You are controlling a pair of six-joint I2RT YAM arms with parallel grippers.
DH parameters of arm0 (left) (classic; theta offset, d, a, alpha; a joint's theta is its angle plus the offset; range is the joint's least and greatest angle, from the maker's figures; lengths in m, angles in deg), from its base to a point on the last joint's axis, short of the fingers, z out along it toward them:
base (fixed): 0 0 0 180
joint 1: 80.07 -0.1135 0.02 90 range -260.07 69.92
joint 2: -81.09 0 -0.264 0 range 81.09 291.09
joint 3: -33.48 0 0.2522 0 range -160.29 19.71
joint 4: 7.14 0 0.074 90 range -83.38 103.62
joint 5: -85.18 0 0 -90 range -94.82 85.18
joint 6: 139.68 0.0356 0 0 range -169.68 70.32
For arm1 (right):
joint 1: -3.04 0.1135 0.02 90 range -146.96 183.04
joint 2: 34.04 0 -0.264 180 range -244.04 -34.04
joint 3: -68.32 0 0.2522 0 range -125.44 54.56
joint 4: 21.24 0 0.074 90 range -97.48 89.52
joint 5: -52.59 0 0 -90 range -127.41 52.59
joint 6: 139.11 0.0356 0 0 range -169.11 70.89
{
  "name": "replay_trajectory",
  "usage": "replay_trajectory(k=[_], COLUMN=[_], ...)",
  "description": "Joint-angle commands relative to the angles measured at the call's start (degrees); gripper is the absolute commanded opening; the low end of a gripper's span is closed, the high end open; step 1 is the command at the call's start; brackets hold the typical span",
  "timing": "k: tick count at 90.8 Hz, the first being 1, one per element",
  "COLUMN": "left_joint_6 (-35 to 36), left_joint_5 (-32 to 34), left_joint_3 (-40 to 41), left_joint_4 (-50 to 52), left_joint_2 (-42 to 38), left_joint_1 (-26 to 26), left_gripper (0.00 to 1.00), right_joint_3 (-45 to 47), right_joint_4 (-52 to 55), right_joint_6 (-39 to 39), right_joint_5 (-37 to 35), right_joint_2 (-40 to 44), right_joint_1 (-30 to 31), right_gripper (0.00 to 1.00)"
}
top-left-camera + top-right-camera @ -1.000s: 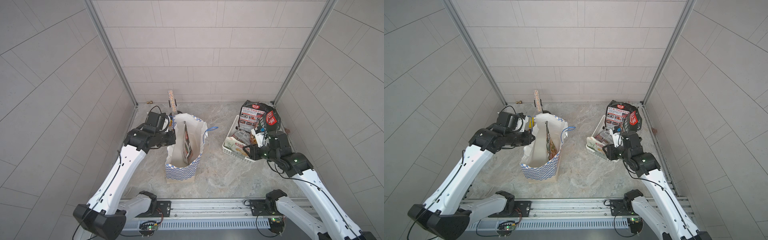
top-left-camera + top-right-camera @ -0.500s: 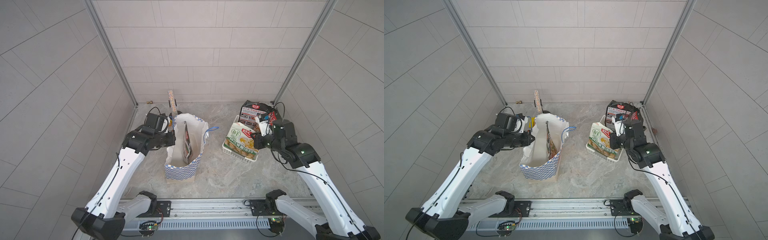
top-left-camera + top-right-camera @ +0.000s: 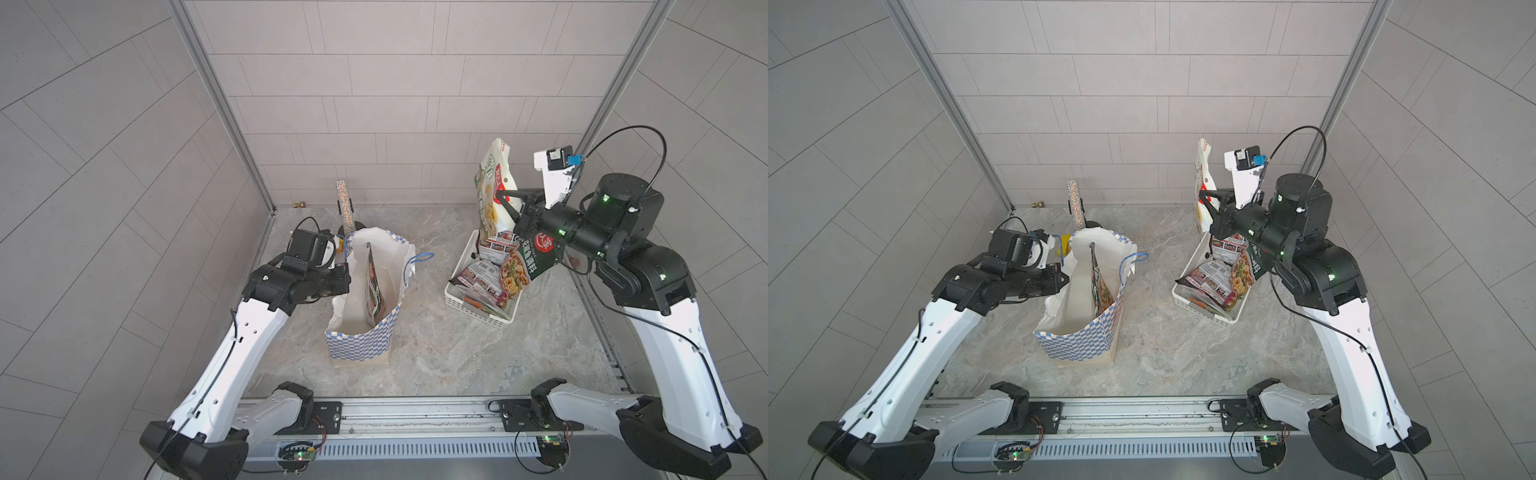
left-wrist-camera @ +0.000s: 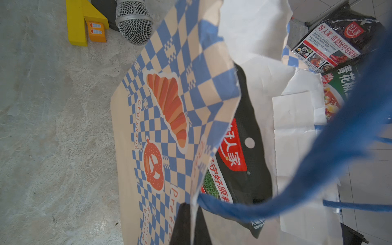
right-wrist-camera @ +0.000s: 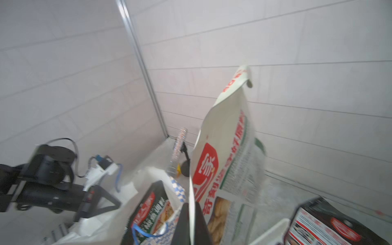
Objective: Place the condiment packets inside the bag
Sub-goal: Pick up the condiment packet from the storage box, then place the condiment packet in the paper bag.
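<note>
Right wrist: gripper (image 5: 192, 212) pinches cream packet (image 5: 224, 152).

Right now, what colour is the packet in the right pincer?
Cream with a red logo; the packet shows best in the right wrist view.

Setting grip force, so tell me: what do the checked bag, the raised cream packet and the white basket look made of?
Bag: matte paper, creased and holding folds.
Cream packet: likely glossy plastic film, its top curling over.
Basket: probably rigid white plastic, perforated walls.
</note>
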Motion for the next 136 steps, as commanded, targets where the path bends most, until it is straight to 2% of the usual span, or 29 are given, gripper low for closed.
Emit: replay_trajectory(k=[1,17,35,71,101,127,136], left_joint_6=[0.2,0.1,0.2,0.3,0.3,0.3,0.3], left_joint_5=[-1.5,-1.4,-1.4,-0.5,-0.9,-0.7,-0.9], left_joint_3=[0.8,0.6,0.7,0.8,1.0,1.1,1.0], left_joint_4=[0.0,0.0,0.0,-0.2,-0.9,-0.8,-0.8], left_joint_2=[-0.7,-1.2,-1.2,-1.5,-0.6,-0.6,-0.6], left_joint_1=[0.3,0.3,0.3,0.3,0.3,0.4,0.3], left_gripper=[0.00,0.00,0.00,0.00,0.00,0.00,0.00], right_joint_3=[-4.4,-13.7,-16.0,10.7,20.9,26.2,26.2], right_joint_4=[-10.2,-13.1,-16.8,-30.0,-28.5,-27.6,-25.9], right_joint_6=[5.4,6.7,9.7,20.8,21.5,23.6,22.4], right_joint_5=[7.0,8.6,11.2,11.1,4.4,-5.6,-7.8], right_joint_2=[-1.8,-9.0,-15.2,-14.5,-11.3,-11.2,-11.2], right_joint_1=[5.7,16.6,21.9,23.8,23.9,24.0,24.0], right_gripper=[0.00,0.00,0.00,0.00,0.00,0.00,0.15])
